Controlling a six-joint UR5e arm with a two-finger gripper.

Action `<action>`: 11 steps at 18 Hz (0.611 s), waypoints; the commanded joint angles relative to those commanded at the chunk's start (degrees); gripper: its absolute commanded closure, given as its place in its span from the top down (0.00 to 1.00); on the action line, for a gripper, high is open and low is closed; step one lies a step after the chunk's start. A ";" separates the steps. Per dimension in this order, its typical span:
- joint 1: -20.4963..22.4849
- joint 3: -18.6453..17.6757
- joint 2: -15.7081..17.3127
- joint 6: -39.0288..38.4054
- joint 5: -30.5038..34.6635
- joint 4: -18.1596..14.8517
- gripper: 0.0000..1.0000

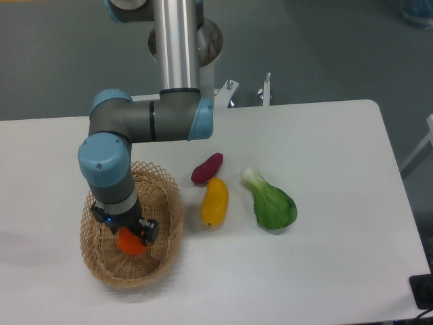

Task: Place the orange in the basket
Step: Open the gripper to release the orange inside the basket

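Observation:
The wicker basket (pixel 166 223) sits on the white table at the front left. My gripper (pixel 128 237) reaches down inside it, pointing straight down, and is shut on the orange (pixel 131 242). The bright orange fruit shows just below the fingers, low over the basket's woven floor. Whether it touches the floor I cannot tell. The wrist hides the top of the orange.
An elongated yellow fruit (pixel 214 201) lies right of the basket, with a purple sweet potato (pixel 206 168) behind it and a green bok choy (pixel 271 202) further right. The table edge runs along the back and right.

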 joint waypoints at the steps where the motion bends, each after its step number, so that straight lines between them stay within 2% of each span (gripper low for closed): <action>1: 0.00 0.09 -0.26 0.00 0.09 0.00 0.84; 3: 0.00 0.00 -0.09 0.00 0.18 0.00 0.85; 7: 0.09 1.32 1.22 1.58 0.18 0.09 1.00; 11: 0.61 2.11 2.81 4.56 0.18 0.00 1.00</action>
